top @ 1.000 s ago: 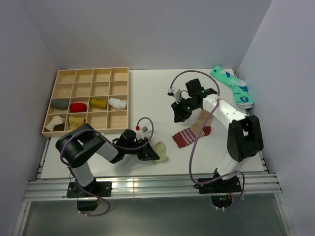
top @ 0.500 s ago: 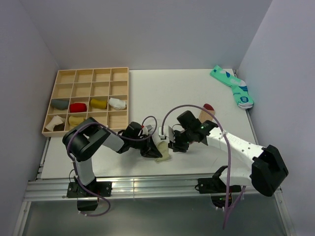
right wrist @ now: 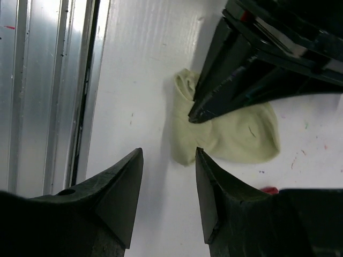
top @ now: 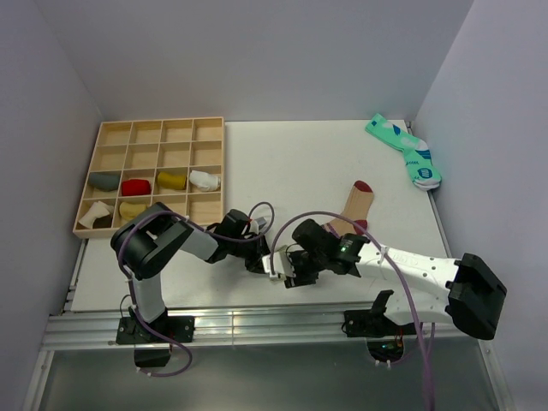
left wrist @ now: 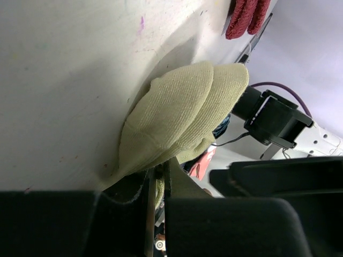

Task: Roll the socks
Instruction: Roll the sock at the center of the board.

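In the right wrist view the pale olive-green sock [right wrist: 241, 136] lies bunched on the white table, one end pinched by the black fingers [right wrist: 214, 101] of my left gripper. My left gripper [left wrist: 158, 171] is shut on that sock [left wrist: 182, 118], with fabric caught between its jaws. My right gripper [right wrist: 169, 152] hovers open just short of the sock's free end, with nothing between its fingers. From above, the left gripper [top: 257, 261] and right gripper [top: 289, 276] meet near the table's front edge and hide the olive sock. The tan sock [top: 358, 204], maroon toe pointing back, lies partly under the right arm.
A wooden compartment tray [top: 205, 128] at the back left holds several rolled socks. A teal patterned pair [top: 404, 150] lies at the back right corner. Aluminium rails [right wrist: 48, 91] run along the table's front edge, close to my right gripper.
My right arm has swung from the middle of the table down to the front edge beside the left gripper, its jaws widening. The tan sock now lies stretched out behind it.
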Tool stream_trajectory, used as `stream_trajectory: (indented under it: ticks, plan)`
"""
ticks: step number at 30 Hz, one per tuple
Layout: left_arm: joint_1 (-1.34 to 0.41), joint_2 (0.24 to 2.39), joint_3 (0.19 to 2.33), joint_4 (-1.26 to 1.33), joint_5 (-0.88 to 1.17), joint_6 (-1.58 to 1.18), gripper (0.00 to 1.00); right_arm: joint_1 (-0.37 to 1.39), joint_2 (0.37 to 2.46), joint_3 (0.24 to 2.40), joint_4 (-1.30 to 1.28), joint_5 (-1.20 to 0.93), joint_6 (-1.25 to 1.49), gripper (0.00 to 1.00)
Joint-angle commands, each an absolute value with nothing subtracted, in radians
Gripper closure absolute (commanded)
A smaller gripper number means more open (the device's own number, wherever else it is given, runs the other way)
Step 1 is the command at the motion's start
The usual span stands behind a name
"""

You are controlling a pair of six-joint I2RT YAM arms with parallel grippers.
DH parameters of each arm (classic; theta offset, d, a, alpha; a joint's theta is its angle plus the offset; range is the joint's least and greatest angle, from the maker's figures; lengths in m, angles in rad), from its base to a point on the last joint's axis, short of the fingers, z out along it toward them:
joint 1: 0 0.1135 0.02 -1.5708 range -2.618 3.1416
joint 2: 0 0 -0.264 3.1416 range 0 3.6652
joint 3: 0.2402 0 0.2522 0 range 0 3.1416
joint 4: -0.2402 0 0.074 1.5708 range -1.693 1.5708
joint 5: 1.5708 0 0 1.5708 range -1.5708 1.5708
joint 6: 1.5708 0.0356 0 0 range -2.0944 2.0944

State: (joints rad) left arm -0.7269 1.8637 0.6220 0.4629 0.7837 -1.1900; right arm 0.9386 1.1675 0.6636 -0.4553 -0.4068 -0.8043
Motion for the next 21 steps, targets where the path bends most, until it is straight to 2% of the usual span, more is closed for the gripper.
stream_trajectory:
  ticks: [1,6,21]
  plan:
    - [-0.721,1.887,0.604,0.446,0.765,-1.170,1.00,1.000,1.170,0.632,-0.365,-0.322,-0.793,0.49]
    - [-0.716,1.884,0.600,0.448,0.772,-1.163,1.00,1.057,1.224,0.626,-0.327,-0.273,-0.787,0.51]
    - [-0.703,1.876,0.588,0.454,0.795,-1.127,1.00,1.071,1.359,0.647,-0.227,-0.169,-0.785,0.53]
